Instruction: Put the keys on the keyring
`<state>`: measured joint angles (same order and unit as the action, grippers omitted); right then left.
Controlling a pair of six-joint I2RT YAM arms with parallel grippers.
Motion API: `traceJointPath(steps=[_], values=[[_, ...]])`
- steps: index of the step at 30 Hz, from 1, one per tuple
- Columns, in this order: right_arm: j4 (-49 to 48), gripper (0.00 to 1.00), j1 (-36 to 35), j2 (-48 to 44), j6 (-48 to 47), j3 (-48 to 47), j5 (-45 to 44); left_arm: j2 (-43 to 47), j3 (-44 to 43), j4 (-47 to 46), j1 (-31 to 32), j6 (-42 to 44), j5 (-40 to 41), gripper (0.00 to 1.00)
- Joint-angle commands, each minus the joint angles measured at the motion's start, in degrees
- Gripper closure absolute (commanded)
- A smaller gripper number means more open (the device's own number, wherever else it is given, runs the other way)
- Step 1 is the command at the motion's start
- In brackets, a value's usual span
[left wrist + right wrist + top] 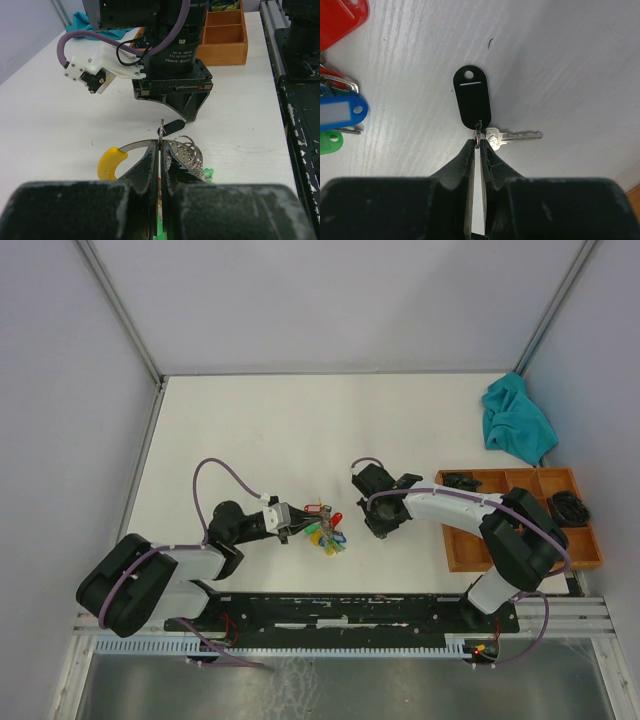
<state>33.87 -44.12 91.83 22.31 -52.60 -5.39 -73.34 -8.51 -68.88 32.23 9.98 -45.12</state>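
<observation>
The keyring (322, 525) lies at mid-table, a silvery ring (134, 145) with a yellow end piece and a bunch of red, blue and green tags. My left gripper (160, 148) is shut on the ring's metal, which stands edge-up between the tips; in the top view this gripper (291, 523) sits at the bunch's left side. One of the keys, silver (517, 135) with a black tag (472, 102), lies flat on the table just right of the bunch. My right gripper (480, 142) is shut on the small split ring joining tag and key. The right gripper (379, 527) hides this key from above.
A wooden compartment tray (455, 540) with black items stands at the right, behind the right arm. A teal cloth (518, 425) lies at the back right. Red (340, 20) and blue (340, 112) tags of the bunch lie close to the left of the right gripper.
</observation>
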Motion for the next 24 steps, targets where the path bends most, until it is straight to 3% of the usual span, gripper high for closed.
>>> traceJointPath(steps=[1,12,20,24], values=[[-1.21,0.85,0.17,0.02,0.65,-0.34,-2.51,0.57,-1.86,-1.96,0.20,-2.41,0.12,0.97],[-2.29,0.86,0.17,0.78,0.74,-0.10,-3.08,0.79,-1.86,-1.79,0.22,-2.43,0.12,0.97],[-1.32,0.99,0.16,0.62,0.24,-0.19,-2.27,0.87,-1.95,-1.76,0.24,-2.44,-0.05,0.97],[1.11,0.99,0.13,-3.55,-2.30,-1.11,-3.22,1.26,-1.81,-1.70,0.29,-2.42,-0.06,0.97]])
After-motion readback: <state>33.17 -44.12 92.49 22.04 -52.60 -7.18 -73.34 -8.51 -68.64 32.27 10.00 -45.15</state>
